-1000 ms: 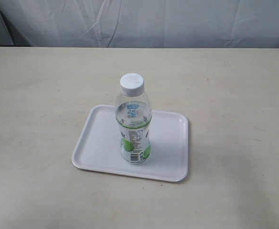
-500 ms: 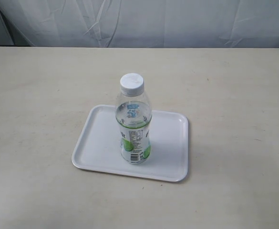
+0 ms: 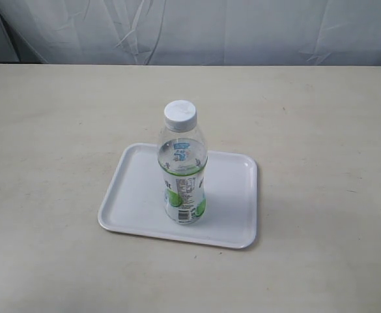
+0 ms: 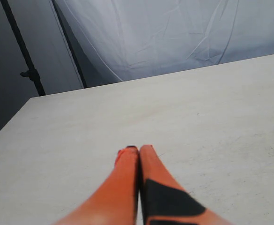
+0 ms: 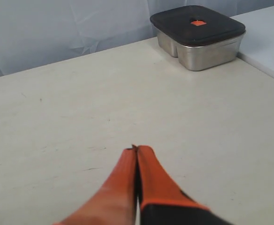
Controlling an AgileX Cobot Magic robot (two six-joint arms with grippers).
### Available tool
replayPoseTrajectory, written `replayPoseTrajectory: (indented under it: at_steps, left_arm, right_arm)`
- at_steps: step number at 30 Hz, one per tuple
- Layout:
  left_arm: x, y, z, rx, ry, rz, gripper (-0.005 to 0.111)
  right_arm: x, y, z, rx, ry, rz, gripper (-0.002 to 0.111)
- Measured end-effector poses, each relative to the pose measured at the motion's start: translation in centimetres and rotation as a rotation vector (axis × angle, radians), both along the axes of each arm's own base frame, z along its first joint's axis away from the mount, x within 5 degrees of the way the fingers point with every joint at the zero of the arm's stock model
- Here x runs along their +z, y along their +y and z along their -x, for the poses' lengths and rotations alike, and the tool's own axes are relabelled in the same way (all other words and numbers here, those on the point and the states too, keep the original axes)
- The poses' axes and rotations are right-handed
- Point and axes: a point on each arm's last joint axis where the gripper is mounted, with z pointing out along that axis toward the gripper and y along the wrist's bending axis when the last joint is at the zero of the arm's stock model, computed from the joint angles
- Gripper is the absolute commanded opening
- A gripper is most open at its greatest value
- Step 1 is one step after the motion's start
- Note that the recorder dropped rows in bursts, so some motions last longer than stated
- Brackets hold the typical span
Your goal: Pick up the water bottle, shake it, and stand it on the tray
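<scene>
While left pincer (image 4: 137, 149) and right pincer (image 5: 137, 149) sit closed, a lidded metal box (image 5: 197, 36) lies beyond the latter.

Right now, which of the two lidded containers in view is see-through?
The water bottle, upright on the tray; the other, a steel box in the right wrist view, is opaque with a dark lid.

delta: none | water bottle (image 3: 182, 175) and tray (image 3: 135, 195) show no shift since a second ago

Tapered orange jaws, black patches
</scene>
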Motion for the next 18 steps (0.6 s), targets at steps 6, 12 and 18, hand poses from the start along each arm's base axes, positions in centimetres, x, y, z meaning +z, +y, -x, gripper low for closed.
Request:
replayPoseTrajectory:
  at_steps: [6,12,18]
  left_arm:
    - [0.0,0.0,0.0,0.0,0.0,0.0,0.0]
    - [0.0,0.0,0.0,0.0,0.0,0.0,0.0]
    - [0.0,0.0,0.0,0.0,0.0,0.0,0.0]
  right_arm:
    - [0.05,-0.02,-0.02,0.002,-0.006,0.011,-0.001]
    - [0.07,-0.02,-0.03,0.003,-0.008,0.015,-0.001]
    - [0.07,0.02,-0.03,0.003,-0.01,0.005,-0.001]
